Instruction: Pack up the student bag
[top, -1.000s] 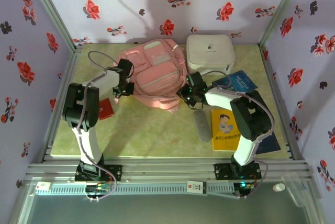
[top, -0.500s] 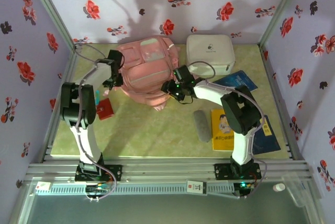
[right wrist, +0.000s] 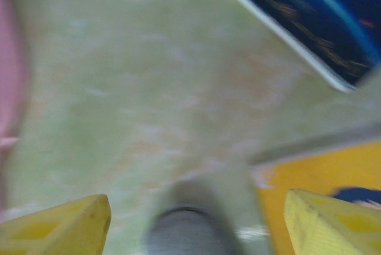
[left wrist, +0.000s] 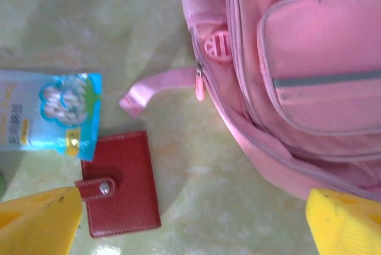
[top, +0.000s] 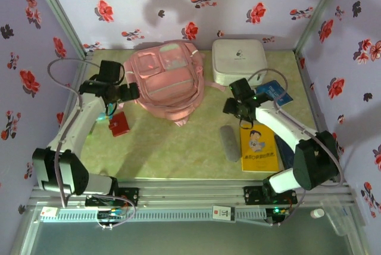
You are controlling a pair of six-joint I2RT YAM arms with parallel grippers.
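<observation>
Claws both released and empty: left gripper [top: 130, 93] just left of the student bag [top: 168, 82], right gripper [top: 232, 107] off its right side. A red wallet [top: 119, 124] lies near the bag's near-left corner and a grey pouch [top: 229, 142] off its near-right. The bag lies flat, with a white case [top: 239, 59] just beside its far-right.

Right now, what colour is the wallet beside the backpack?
The wallet is dark red; left wrist view.

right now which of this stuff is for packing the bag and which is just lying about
For the job: student bag; probably to pack: yellow book, blue book, grey pouch, red wallet.
Lying about, likely: white hard case, snack packet.
</observation>
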